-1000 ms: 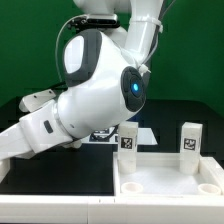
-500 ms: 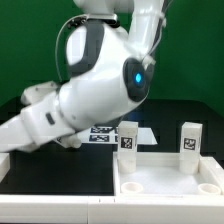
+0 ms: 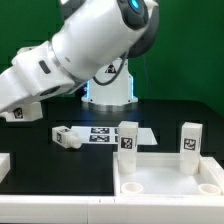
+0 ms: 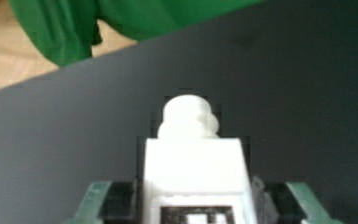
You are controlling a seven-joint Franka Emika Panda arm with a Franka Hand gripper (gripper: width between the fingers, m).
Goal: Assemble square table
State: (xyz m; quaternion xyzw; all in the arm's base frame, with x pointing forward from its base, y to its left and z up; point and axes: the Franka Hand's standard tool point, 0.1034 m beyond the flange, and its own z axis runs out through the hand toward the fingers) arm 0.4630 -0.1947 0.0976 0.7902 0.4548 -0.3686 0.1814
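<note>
- Plainly, the square tabletop (image 3: 170,180) lay rim-up at the exterior view's lower right, I judged so that its corner sockets faced the arm (image 3: 95,40).
- One upright leg (image 3: 128,138) stood at its far corner toward the exterior view's left, and a second upright leg (image 3: 191,140) at the far corner on the right. I could not tell how deep they were seated.
- A loose leg (image 3: 65,135) lay on its side on the black table (image 3: 50,178), just beside the marker board (image 3: 105,133) and apart from the tabletop. I took it to be waiting its turn.
- The gripper (image 4: 197,198) was partly closed on a held leg (image 4: 197,160), with a finger (image 4: 105,200) on either side.
- That leg's peg end pointed away from the wrist, clear above the table, probably so it could go into a free socket.
</note>
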